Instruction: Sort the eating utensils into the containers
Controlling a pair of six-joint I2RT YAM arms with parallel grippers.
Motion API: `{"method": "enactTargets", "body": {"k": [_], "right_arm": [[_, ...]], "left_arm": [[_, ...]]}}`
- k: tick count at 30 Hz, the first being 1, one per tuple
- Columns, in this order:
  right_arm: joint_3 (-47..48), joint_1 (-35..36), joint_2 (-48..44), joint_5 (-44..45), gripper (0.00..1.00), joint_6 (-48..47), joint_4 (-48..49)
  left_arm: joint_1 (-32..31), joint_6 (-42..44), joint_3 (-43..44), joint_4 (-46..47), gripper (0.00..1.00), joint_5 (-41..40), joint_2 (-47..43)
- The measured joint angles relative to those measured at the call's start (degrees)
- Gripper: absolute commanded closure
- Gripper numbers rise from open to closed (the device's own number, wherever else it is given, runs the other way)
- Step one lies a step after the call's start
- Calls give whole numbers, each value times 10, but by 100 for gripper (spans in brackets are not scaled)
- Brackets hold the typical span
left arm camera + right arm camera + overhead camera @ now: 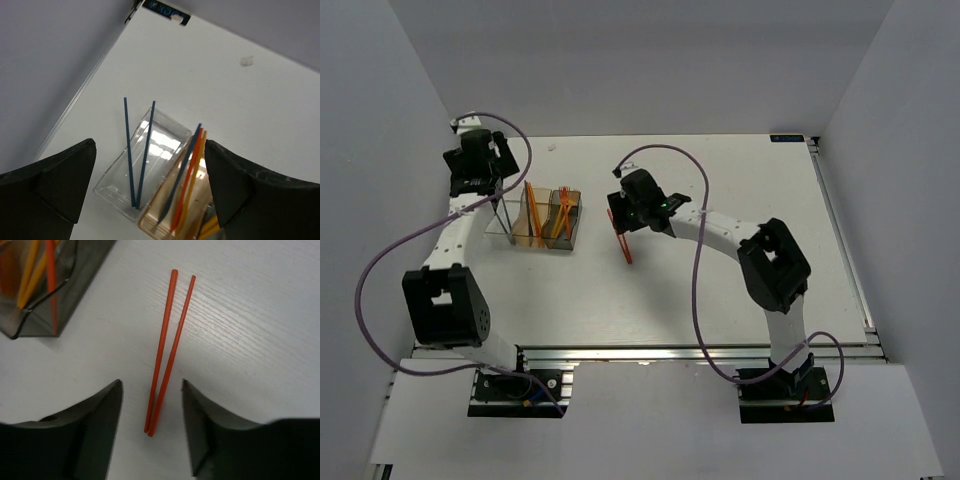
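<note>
On the table, two slender red sticks

Table: matt white, faint wood-like grain. Red sticks: smooth, slightly shiny plastic. Clear bin: glossy see-through plastic with glare. Grey bin: smoky translucent plastic. Fingers: matt black

Left end effector gapes wide; right end effector stands parted.

White table — bearing joined containers and two red sticks.
</note>
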Motion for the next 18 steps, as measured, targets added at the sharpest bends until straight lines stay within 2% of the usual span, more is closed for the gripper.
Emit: {"method": "enactTargets", "body": {"k": [3, 6, 9, 18], "right_arm": [[43, 9, 51, 33, 66, -12, -35], [63, 9, 86, 51, 68, -20, -57], [92, 8, 119, 61, 68, -24, -81], [106, 12, 134, 78, 69, -26, -100]], "left_arm": [[0, -31, 5, -20, 2, 38, -63], [1, -48, -48, -11, 2, 82, -163], [0, -56, -97, -14, 2, 111, -226], [1, -69, -114, -27, 2, 173, -201]]}}
